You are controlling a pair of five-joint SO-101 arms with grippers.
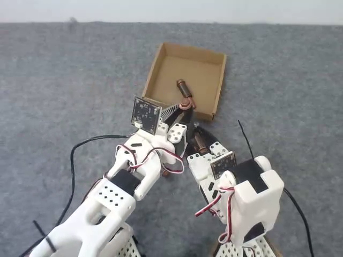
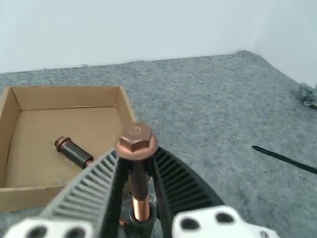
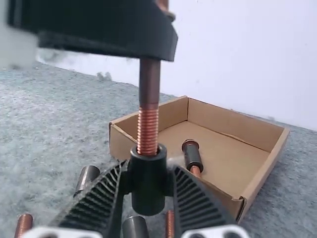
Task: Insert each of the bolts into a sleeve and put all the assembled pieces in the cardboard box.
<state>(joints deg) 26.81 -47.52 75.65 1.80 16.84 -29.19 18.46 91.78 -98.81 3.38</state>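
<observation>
High view: my left gripper point(image 1: 185, 106) and right gripper point(image 1: 200, 141) meet at 6 o'clock of the cardboard box point(image 1: 153, 69), which has one assembled piece point(image 1: 183, 85) inside.

Left wrist view: the fingers are clamped on the bolt point(image 2: 135, 145) just under its hex head.

Right wrist view: the fingers grip the sleeve point(image 3: 148, 178), and the thread tip is just entering it. I judge the bolt shank should line up with the bore, then press straight in.

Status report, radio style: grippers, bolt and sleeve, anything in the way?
Left gripper shut on bolt; right gripper shut on sleeve. Bolt's threaded end in sleeve mouth. One assembled piece in cardboard box. Nothing blocking.
</observation>
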